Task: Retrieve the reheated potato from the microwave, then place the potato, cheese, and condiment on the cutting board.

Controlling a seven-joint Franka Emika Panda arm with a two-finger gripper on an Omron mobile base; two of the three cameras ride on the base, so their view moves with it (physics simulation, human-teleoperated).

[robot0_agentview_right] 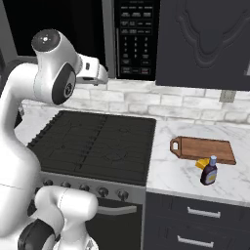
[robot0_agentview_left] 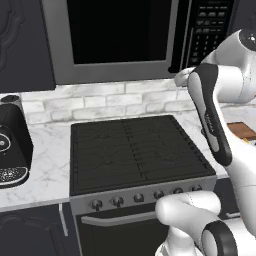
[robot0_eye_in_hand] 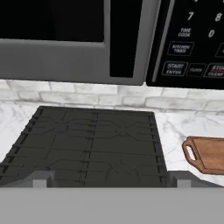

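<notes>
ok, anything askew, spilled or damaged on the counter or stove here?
Nothing stands out. The microwave door is shut. The cutting board lies flat and bare on the counter; the condiment stands upright at its front edge beside the cheese. The stove top is bare.

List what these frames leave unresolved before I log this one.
- Potato: presumably behind the microwave door, whose dark glass hides the interior in all views.
- Cheese: right base view, mostly covered by the condiment in front.
- Cutting board: cut off by the right edge in the hand view; the arm covers its handle end in the left base view, where the right edge cuts it off too.
</notes>
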